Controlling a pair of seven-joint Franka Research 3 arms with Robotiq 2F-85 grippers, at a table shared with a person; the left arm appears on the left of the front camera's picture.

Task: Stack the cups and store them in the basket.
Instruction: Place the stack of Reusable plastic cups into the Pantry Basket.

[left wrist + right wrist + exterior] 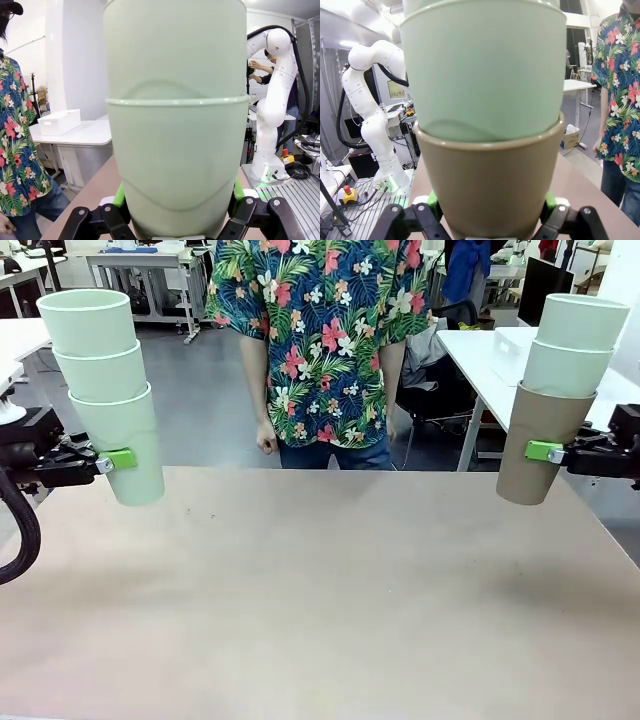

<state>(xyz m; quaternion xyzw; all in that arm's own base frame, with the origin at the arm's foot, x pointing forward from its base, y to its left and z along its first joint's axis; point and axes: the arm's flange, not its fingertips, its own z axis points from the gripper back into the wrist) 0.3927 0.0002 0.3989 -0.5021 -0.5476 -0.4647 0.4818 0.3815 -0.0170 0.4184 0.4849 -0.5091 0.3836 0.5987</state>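
At the left of the front view, my left gripper [118, 459] is shut on the bottom cup of an upright stack of three mint green cups [105, 390], held above the table's left edge. The same stack of mint green cups [175, 125] stands between the left gripper's green pads [119, 196] in the left wrist view. At the right, my right gripper [545, 451] is shut on a tan-brown cup [538, 445] with two mint green cups [575, 345] nested in it. The right wrist view has the tan-brown cup [487, 185] close up, a mint green cup [480, 70] inside. The basket is out of view.
The brown table [320, 590] stretches between the two arms. A person in a floral shirt [320, 340] stands at the far side, arms down. White tables [490, 360] stand behind at the right. The opposite arm [272, 100] appears in each wrist view.
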